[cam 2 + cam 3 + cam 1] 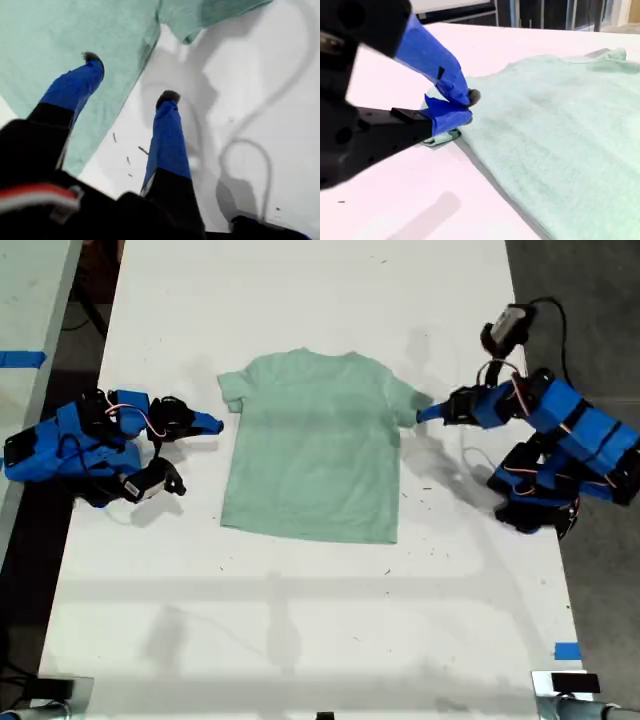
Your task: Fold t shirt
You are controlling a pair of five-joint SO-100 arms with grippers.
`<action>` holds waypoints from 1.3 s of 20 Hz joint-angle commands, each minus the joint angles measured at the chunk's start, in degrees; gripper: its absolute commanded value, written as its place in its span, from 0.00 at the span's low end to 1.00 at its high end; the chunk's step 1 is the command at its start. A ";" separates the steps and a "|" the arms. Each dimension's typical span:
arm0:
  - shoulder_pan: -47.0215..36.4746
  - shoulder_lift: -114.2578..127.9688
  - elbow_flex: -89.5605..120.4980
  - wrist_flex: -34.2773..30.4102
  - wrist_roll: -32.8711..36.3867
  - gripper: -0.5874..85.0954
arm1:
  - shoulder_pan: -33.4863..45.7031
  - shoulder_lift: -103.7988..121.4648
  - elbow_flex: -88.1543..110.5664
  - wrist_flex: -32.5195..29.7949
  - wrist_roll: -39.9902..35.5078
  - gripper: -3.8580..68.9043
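The pale mint-green t shirt (315, 450) lies flat and face up in the middle of the white table (300, 620), neck toward the exterior view's top. My first gripper (425, 415) is at the sleeve on the exterior view's right. It stands open (130, 77), one finger above the t shirt (50, 40) and the other above bare table. My second gripper (215, 423) is at the sleeve on the exterior view's left. Its jaws are shut (469, 102) on nothing, just beside the sleeve's edge.
Both blue arms lie low on the table, one at each side of the exterior view. A black cable (545, 310) loops above the first arm. Blue tape marks (567, 651) sit near the table's edges. Dark floor lies beyond both sides.
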 commanded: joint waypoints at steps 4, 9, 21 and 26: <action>-0.53 0.26 2.29 0.53 -0.62 0.00 | 14.85 -40.69 -26.54 -8.35 -5.10 0.41; 0.35 0.26 2.29 0.88 -1.32 0.00 | 17.14 -58.36 -29.00 -17.67 -2.37 0.40; 0.26 0.26 2.29 0.97 -1.58 0.00 | 4.57 -53.88 -47.81 -6.77 -3.43 0.08; 0.18 0.26 2.29 1.05 -1.58 0.00 | -11.34 -55.63 -58.71 -10.28 -1.49 0.08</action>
